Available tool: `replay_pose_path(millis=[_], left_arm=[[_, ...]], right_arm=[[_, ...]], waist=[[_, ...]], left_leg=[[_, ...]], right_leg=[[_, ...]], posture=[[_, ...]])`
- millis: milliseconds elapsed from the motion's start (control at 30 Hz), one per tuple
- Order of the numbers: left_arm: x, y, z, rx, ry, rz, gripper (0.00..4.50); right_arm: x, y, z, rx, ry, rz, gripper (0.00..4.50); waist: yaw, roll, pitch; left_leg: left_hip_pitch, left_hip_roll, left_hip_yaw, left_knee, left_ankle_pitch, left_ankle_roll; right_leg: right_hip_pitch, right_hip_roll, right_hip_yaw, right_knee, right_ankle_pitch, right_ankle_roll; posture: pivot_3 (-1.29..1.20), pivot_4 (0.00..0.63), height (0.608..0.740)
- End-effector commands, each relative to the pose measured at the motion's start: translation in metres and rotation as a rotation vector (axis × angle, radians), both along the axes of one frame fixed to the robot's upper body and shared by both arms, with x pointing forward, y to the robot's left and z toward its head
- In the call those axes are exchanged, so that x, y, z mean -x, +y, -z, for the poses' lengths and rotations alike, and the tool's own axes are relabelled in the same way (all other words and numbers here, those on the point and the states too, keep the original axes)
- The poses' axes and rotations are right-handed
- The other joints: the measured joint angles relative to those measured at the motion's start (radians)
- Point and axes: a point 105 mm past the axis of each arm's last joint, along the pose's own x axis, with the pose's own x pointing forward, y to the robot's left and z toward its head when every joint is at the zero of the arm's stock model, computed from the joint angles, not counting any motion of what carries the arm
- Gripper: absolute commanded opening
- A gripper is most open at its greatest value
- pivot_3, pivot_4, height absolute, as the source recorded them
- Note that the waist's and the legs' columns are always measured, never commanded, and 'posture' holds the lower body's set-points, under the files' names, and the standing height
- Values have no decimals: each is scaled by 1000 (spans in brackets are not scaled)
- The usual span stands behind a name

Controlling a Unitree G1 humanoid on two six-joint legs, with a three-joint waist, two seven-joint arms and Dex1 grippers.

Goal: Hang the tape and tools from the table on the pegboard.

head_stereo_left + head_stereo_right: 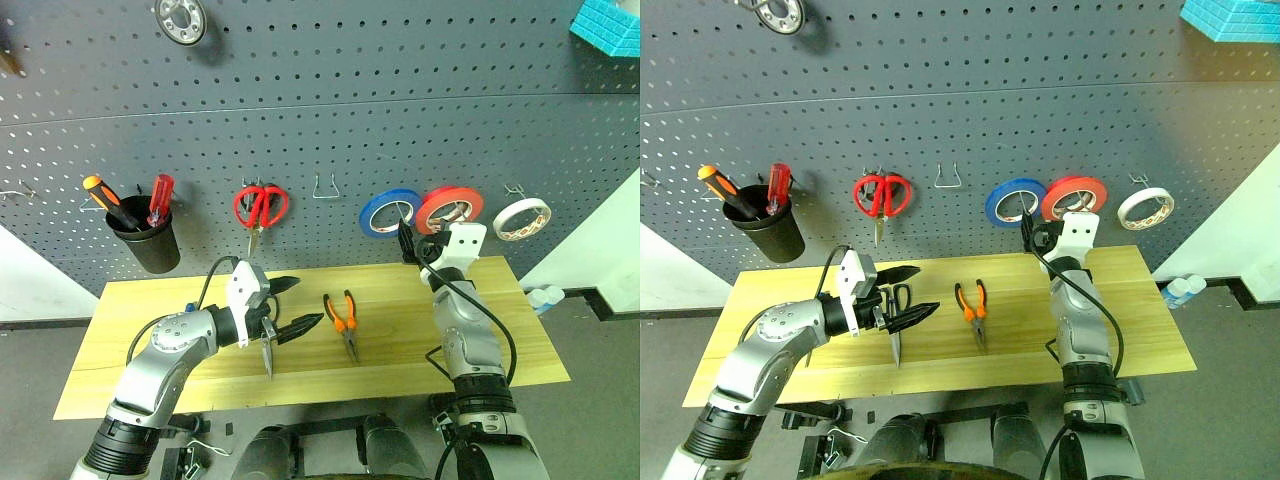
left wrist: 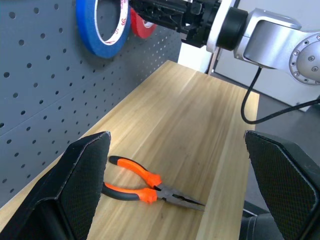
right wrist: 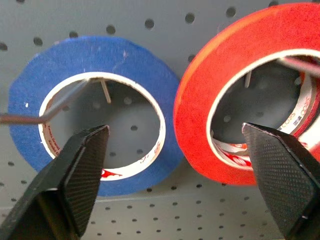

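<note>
The red-orange tape (image 1: pixel 450 208) hangs on a hook of the dark grey pegboard (image 1: pixel 330 120), overlapping the edge of the blue roll (image 3: pixel 95 145). My right gripper (image 3: pixel 175 134) is open just in front of both rolls and holds nothing. On the light wooden table (image 1: pixel 500 330) the orange-and-black pliers (image 1: pixel 342 320) lie near the middle. The dark-handled scissors (image 1: pixel 895 325) lie to their left. My left gripper (image 1: pixel 290 305) hovers open right over the scissors, pointing toward the pliers (image 2: pixel 150 185).
On the pegboard hang a white roll (image 1: pixel 522 218), red-handled scissors (image 1: pixel 260 207), an empty hook (image 1: pixel 323 187) and a black cup (image 1: pixel 150 245) holding an orange and a red screwdriver. A small bottle (image 1: pixel 545 297) stands off the table's right edge.
</note>
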Motion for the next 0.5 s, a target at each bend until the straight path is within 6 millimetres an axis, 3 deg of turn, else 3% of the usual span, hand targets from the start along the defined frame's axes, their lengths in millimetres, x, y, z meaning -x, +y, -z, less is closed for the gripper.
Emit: replay_pose_path(millis=[33, 500], left_arm=[[5, 4, -2, -12, -14, -7, 4500], [26, 27, 27, -86, 82, -84, 4500]], right_arm=[[6, -1, -11, 23, -33, -3, 4468], [68, 7, 13, 26, 137, -62, 4468]], waist=[[0, 0, 0], [25, 1, 2]], left_leg=[[0, 0, 0, 0, 0, 0], [-1, 0, -1, -2, 0, 0]], right_leg=[[0, 0, 0, 0, 0, 0], [0, 0, 0, -2, 0, 0]], posture=[[65, 101, 724], [53, 122, 724]])
